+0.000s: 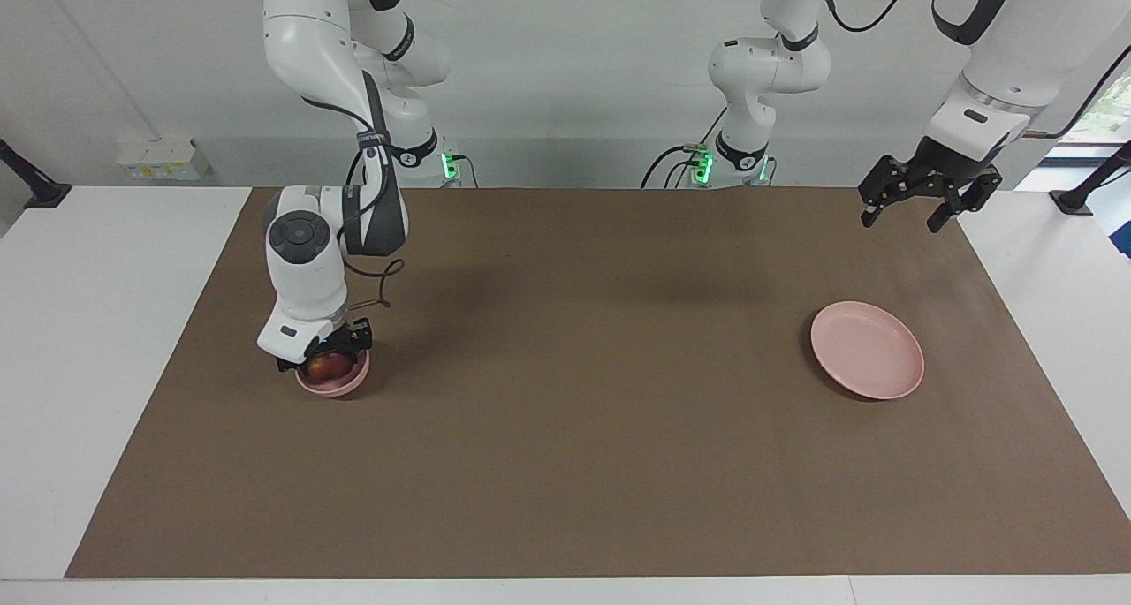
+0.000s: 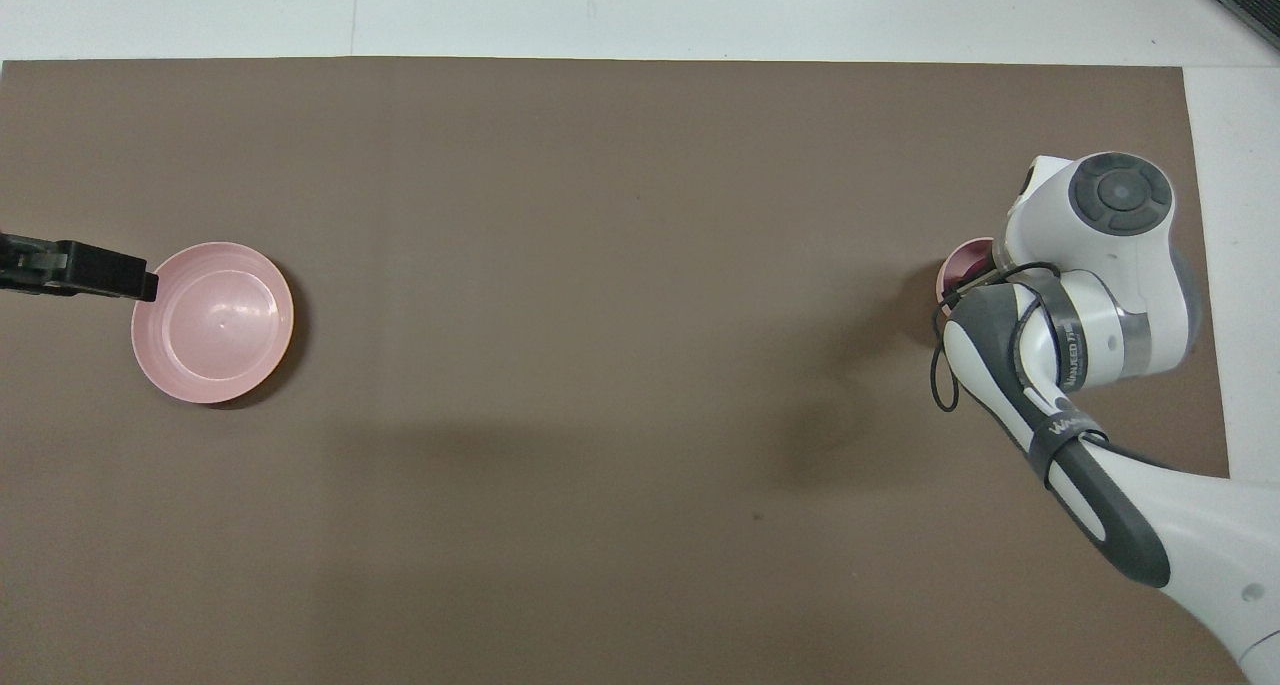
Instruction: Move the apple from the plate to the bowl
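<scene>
While the small round dark red apple [image 1: 328, 365] sits low inside the small, deep, pale pink bowl [image 1: 333, 381] at the right arm's end of the desk [image 1: 565, 464], the right end effector [image 1: 325, 356] is down over it, its fingers closed about the fruit just above the bowl's rim. That grip reads as a placing hold: the apple looks lowered into the bowl's hollow so that it will not roll when let go, and by my judgement the only step left is to release it and lift clear. From the overhead view the right arm's wrist covers nearly everything, and only a sliver of the bowl's rim shows beside it.

At the left arm's end of the desk, well apart from the bowl, lies the wide, shallow, pale pink plate [image 1: 868, 350], with nothing on it. The left end effector [image 1: 907, 216] hangs in the air with its fingers spread wide and holding nothing, raised over the brown mat [image 1: 565, 464] toward the robots' edge of the plate; this arm appears to be waiting out of the way.
</scene>
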{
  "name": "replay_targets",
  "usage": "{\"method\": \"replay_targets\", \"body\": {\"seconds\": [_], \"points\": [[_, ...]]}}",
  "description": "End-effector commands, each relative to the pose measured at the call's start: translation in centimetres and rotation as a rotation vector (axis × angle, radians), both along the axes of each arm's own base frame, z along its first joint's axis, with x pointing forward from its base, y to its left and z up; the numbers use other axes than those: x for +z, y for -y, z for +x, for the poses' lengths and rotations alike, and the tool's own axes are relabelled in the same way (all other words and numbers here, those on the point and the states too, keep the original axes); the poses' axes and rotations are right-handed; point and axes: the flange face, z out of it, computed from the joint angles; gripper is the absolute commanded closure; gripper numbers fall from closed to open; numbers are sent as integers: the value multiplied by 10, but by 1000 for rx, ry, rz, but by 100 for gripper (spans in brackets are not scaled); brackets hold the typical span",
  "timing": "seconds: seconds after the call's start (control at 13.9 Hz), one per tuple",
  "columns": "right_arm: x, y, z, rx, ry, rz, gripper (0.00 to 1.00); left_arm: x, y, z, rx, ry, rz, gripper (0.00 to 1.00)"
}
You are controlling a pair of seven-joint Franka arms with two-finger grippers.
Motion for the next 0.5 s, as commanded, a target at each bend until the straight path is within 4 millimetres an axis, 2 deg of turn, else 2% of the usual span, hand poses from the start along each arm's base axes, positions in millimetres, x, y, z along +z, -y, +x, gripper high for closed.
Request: {"method": "replay_targets", "body": {"seconds": [0.0,0.14,0.43], "points": [[-3,1,0,-20,25,12,54,12,7,-7,12,-8,81,0],[-6,1,-2,-22,19,13,34,15,14,-11,54,-23,103,0],[-6,0,-2,-30,17,23,0,18,10,-16,77,-104,77,0]]}}
